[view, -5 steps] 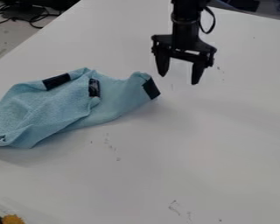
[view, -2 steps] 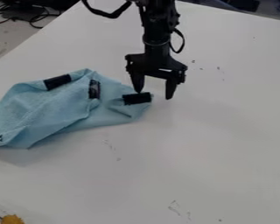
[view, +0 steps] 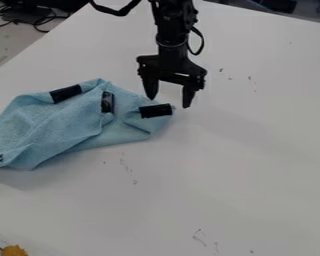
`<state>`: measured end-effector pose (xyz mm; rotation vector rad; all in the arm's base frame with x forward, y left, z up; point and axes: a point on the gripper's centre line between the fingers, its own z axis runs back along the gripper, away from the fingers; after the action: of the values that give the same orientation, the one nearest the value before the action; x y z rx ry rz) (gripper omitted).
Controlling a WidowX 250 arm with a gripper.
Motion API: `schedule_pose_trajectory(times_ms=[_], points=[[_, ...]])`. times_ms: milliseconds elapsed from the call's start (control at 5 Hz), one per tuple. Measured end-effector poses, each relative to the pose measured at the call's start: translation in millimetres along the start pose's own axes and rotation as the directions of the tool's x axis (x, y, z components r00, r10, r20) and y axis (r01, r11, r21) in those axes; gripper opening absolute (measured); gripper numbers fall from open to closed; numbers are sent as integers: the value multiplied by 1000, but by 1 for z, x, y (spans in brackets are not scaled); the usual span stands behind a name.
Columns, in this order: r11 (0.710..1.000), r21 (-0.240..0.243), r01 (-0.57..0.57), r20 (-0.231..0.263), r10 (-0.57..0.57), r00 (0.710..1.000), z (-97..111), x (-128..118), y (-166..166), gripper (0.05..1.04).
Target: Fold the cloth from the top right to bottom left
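The crumpled light-blue fabric cloth (view: 68,126) may be merely pushed if the spread-fingered black metal gripper (view: 169,95) is closed off-centre.

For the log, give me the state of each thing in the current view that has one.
Cloth: rumpled, bunched and overlapping itself, not lying flat; no neat fold made.
Gripper: open, its two fingers apart, at the cloth's right end.
Table: marked with small dark scuffs.
Cables: loose and curling, beyond the table's upper left edge.
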<state>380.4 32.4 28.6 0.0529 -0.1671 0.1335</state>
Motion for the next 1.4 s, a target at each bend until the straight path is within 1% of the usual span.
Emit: schedule_pose_trajectory(times_ms=[200, 400, 600, 800, 1000, 1200, 1400], points=[[1000, -1, -4, -7, 4, 1000, 0, -1, 7, 999], [999, -28, -28, -15, 27, 1000, -7, -7, 11, 999], [999, -36, -29, -48, 27, 998, -11, -17, 11, 948], [999, -43, -32, -61, 29, 998, -11, -19, 9, 655], [999, -40, -21, -68, 18, 998, -11, -20, 11, 356], [1000, -28, -9, -66, 8, 998, -5, -14, 12, 156], [1000, -4, 7, -69, -7, 998, 1, -9, 14, 62]])
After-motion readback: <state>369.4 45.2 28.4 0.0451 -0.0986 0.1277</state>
